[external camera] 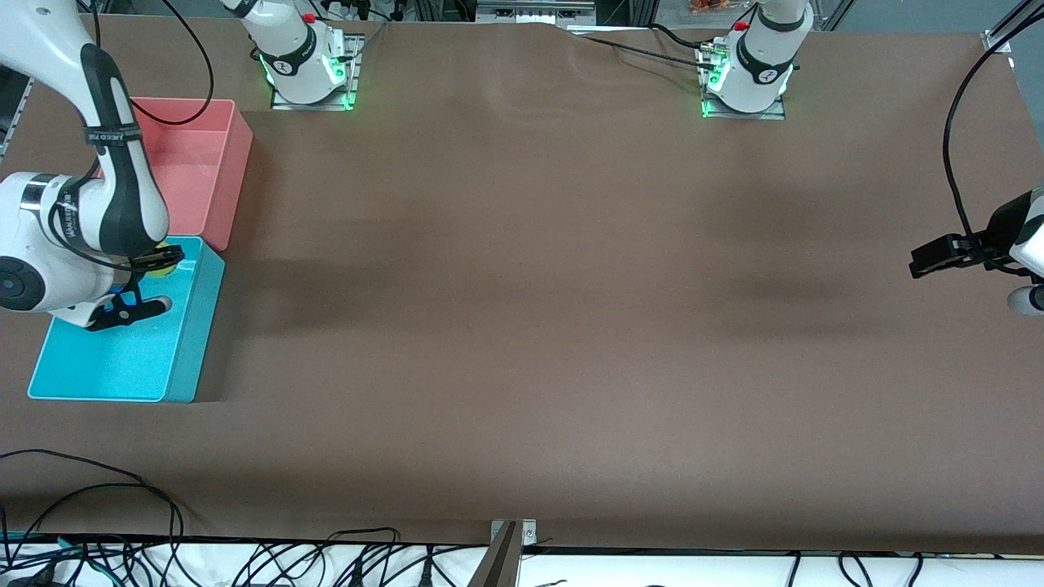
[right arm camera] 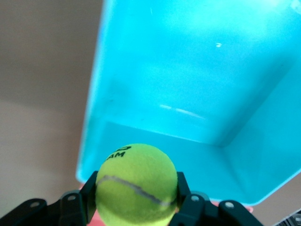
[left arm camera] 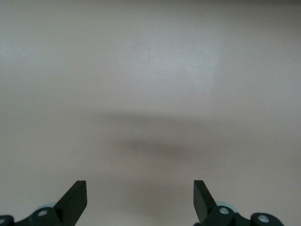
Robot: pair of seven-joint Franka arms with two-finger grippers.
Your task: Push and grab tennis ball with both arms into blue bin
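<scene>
Yellow-green ball [right arm camera: 136,183] clamped between the right gripper's [right arm camera: 136,197] 2 fingers, up over the blue bin [external camera: 188,342] at the right arm's end of the table. Pink bin [external camera: 224,175] just beside the blue, farther from the front camera. Left gripper [left arm camera: 140,200] spread wide, holding nothing, waiting over bare brown table [external camera: 522,285] at the left arm's end.

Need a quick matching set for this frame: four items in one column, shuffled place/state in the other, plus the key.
Items
1. tennis ball
2. left end effector
3. blue bin
4. pink bin

States
A. open, over bare table at the left arm's end
B. on the table, nearest the front camera
C. clamped in the right end effector, over the blue bin
D. beside the blue bin, farther from the front camera

Pairs: 1-C, 2-A, 3-B, 4-D
</scene>
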